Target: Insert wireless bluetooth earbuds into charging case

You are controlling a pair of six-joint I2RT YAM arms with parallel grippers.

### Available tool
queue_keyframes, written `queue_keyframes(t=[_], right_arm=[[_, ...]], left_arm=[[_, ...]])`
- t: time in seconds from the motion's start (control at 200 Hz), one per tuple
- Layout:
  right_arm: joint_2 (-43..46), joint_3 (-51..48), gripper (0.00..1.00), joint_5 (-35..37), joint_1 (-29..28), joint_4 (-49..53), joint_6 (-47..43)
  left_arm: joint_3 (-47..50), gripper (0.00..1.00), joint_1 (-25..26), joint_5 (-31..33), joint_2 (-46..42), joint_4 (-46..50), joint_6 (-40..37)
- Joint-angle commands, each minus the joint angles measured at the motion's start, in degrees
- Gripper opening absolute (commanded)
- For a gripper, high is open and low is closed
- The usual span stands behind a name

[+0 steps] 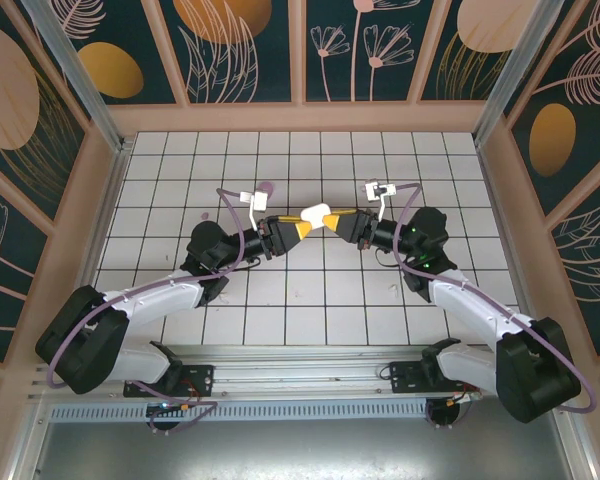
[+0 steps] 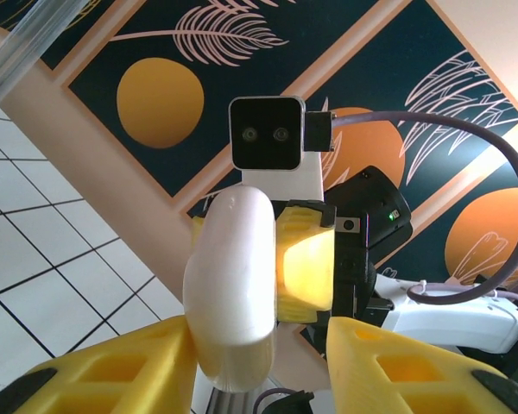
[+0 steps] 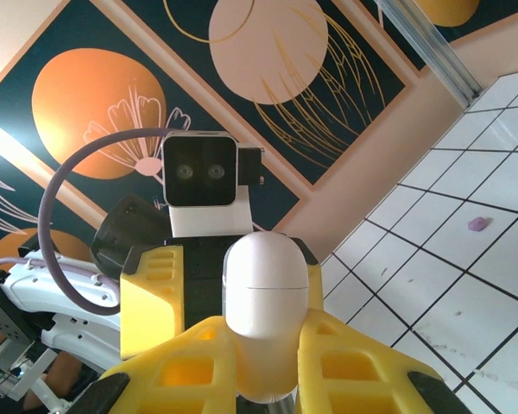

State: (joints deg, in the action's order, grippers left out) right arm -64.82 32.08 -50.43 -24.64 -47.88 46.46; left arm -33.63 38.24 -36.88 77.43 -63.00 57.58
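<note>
The left gripper (image 2: pixel 259 332) is spread. Its yellow fingers sit on either side of the charging case (image 2: pixel 233 285), which rests against one finger and stands clear of the other. The case is held above the white tiled table (image 1: pixel 180 160), mid-table, where both grippers meet. Its lid is closed along a thin seam, so the inside is hidden. The right gripper (image 3: pixel 266 323) pinches the case, its fingers covering the lower part.
</note>
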Motion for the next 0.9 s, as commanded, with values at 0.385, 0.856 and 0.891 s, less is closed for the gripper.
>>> queue_keyframes(t=[0.385, 0.856, 0.891], right_arm=[[-0.5, 1.0, 0.11, 0.4, -2.7, -0.3, -2.8], [0.7, 2.1, 0.21, 3.3, -3.6, 6.9, -6.9], [1.4, 2.6, 0.27, 4.6, -3.6, 9.6, -8.0]], left_arm=[[-0.9, 0.28, -0.1, -3.7, -0.1, -6.6, 0.6], [-2.2, 0.07, -0.1, -2.8, -3.6, 7.0, -8.0], [-3.1, 0.06, -0.1, -1.8, -4.6, 11.8, -10.7]])
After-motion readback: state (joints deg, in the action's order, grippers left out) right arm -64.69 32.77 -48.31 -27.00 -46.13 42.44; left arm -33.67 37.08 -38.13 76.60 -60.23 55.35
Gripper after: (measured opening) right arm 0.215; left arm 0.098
